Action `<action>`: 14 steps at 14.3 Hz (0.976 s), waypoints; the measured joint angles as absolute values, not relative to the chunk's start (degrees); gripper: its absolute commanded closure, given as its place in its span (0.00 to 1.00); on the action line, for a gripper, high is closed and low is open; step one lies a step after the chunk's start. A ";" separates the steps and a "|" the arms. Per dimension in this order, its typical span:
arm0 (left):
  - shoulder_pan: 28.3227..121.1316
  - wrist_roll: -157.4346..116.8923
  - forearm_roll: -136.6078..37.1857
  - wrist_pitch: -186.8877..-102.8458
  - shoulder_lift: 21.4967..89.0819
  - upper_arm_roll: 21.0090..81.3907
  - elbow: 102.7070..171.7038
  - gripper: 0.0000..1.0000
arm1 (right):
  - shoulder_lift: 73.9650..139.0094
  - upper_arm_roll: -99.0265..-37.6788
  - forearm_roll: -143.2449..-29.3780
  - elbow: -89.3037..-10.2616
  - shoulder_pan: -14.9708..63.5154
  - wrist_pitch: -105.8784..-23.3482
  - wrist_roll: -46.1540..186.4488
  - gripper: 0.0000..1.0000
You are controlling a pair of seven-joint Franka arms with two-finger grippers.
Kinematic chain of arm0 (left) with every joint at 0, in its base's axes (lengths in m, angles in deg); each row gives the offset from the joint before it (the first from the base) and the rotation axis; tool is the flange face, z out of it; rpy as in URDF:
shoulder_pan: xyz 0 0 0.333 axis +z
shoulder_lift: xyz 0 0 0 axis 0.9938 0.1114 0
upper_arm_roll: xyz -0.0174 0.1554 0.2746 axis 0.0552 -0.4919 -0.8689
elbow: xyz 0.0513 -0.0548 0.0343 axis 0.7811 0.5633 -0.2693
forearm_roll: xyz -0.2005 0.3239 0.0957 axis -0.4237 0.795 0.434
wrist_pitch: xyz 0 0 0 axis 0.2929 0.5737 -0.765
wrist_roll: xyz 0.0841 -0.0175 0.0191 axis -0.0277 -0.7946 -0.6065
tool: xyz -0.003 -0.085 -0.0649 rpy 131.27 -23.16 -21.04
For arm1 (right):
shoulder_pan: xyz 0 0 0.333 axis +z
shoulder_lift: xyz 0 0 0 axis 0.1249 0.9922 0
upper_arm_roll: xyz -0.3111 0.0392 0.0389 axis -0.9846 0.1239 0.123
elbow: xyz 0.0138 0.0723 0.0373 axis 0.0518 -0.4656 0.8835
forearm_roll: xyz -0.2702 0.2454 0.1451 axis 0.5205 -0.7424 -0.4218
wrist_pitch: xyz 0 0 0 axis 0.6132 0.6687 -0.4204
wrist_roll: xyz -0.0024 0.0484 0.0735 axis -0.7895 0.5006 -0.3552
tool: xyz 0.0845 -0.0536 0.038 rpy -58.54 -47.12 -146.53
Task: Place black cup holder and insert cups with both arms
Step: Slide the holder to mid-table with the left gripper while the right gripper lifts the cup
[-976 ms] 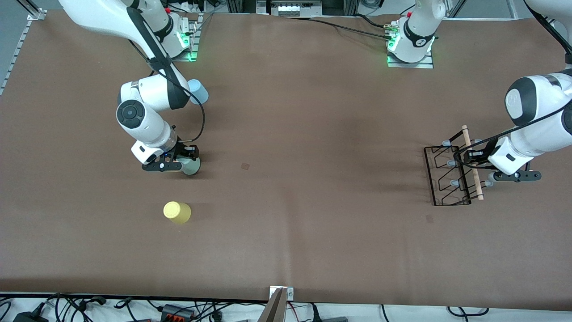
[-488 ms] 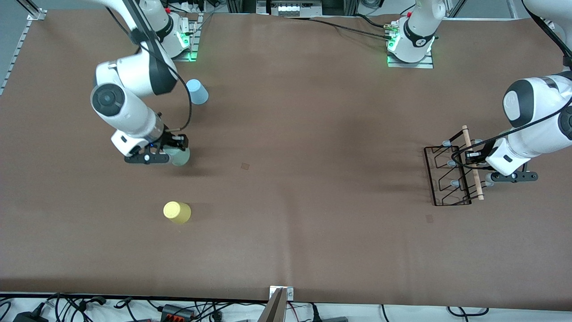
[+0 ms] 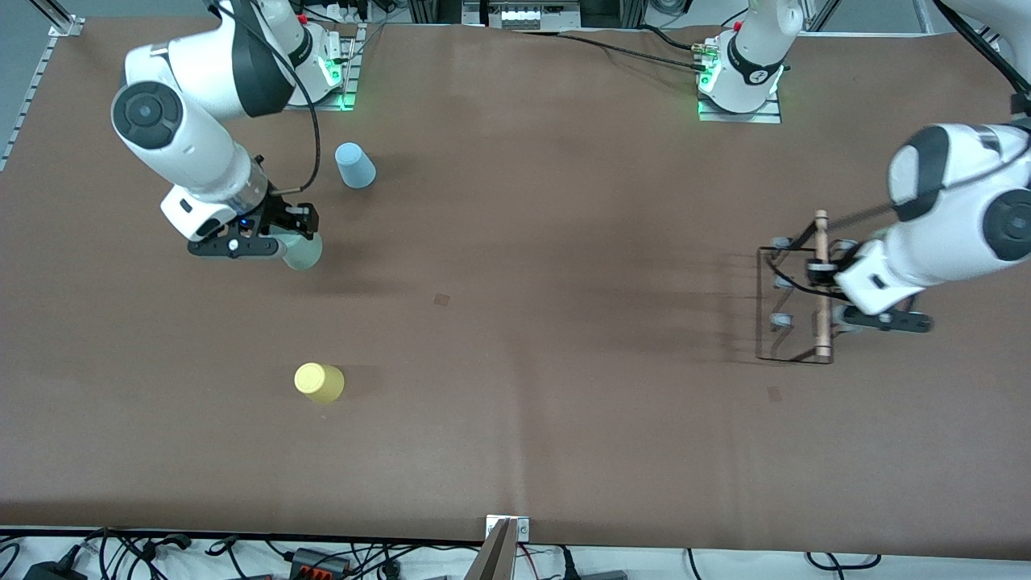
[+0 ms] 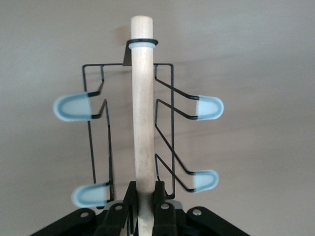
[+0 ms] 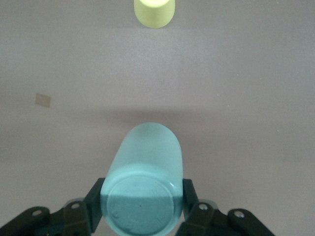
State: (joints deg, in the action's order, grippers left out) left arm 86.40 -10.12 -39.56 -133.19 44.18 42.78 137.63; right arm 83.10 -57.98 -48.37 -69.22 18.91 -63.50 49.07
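My right gripper [image 3: 291,238] is shut on the mint green cup [image 3: 301,253] and holds it in the air over the right arm's end of the table; the cup fills the right wrist view [image 5: 143,177] between the fingers. The yellow cup [image 3: 319,382] and the light blue cup [image 3: 354,165] stand upside down on the table. My left gripper [image 3: 830,286] is shut on the wooden rod handle [image 3: 821,282] of the black cup holder [image 3: 785,304], lifted at the left arm's end. In the left wrist view the rod [image 4: 142,118] runs between the fingers, with blue-grey tipped pegs [image 4: 209,107] on both sides.
The table is covered with a brown mat [image 3: 564,242]. Two small darker patches [image 3: 441,300] lie on it. The arm bases [image 3: 739,80] stand at the table's top edge. Cables [image 3: 322,556] lie along the front edge.
My right gripper has risen with the mint green cup and moved toward the right arm's end. My left gripper has lifted and tilted the cup holder by its rod.
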 measured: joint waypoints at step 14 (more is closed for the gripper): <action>63.03 -53.02 -39.58 -142.38 57.42 50.56 129.19 0.95 | 82.82 -57.93 -48.37 -65.15 20.80 -54.34 49.07 0.87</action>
State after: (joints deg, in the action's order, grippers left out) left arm 63.03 -53.02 -39.58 -142.38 57.42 50.56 129.19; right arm 82.82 -57.93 -48.37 -65.15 20.80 -54.34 49.07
